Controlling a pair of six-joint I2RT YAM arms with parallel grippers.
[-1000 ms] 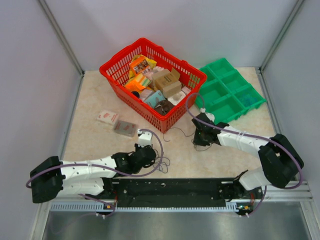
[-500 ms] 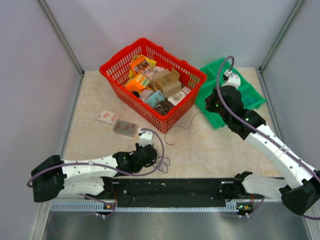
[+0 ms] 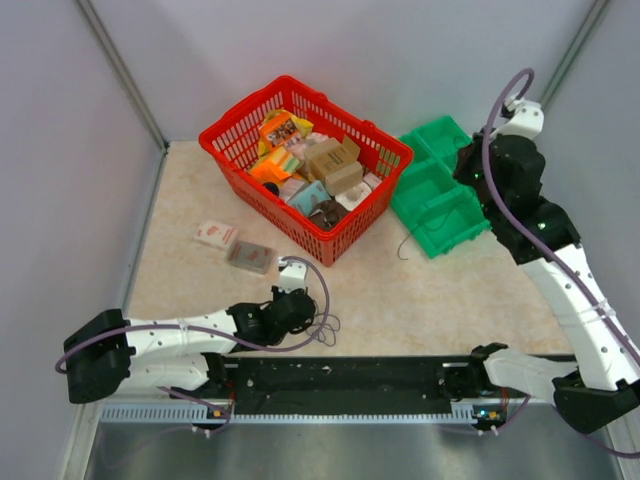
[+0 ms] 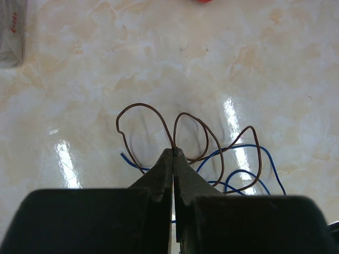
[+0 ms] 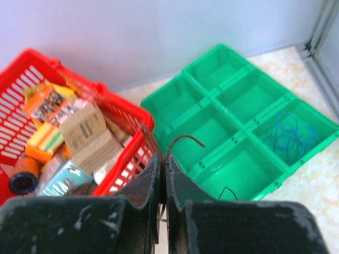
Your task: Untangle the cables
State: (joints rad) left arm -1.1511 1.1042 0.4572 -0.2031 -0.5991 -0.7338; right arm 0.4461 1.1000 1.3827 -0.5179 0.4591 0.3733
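A small tangle of thin brown and blue cables [image 3: 322, 328] lies on the table at the front. In the left wrist view its brown loops [image 4: 185, 132] and blue strands [image 4: 249, 174] spread out ahead of the fingers. My left gripper [image 3: 300, 308] [image 4: 174, 152] is low on the table and shut on a brown cable. My right gripper [image 3: 466, 168] [image 5: 164, 156] is raised over the green tray and shut on a thin brown cable [image 5: 186, 138]. That cable hangs down to the table [image 3: 404, 246].
A red basket [image 3: 290, 82] [image 5: 127, 106] full of boxes stands at the back centre. A green compartment tray [image 3: 432, 205] [image 5: 212, 127] lies to its right, with a blue wire coil [image 5: 288, 135] in one cell. Two small packets [image 3: 216, 235] [image 3: 250, 257] lie left of the basket.
My right arm has risen from the table and swung back and right over the green tray, pulling one thin cable away from the tangle. The left gripper has stayed in place.
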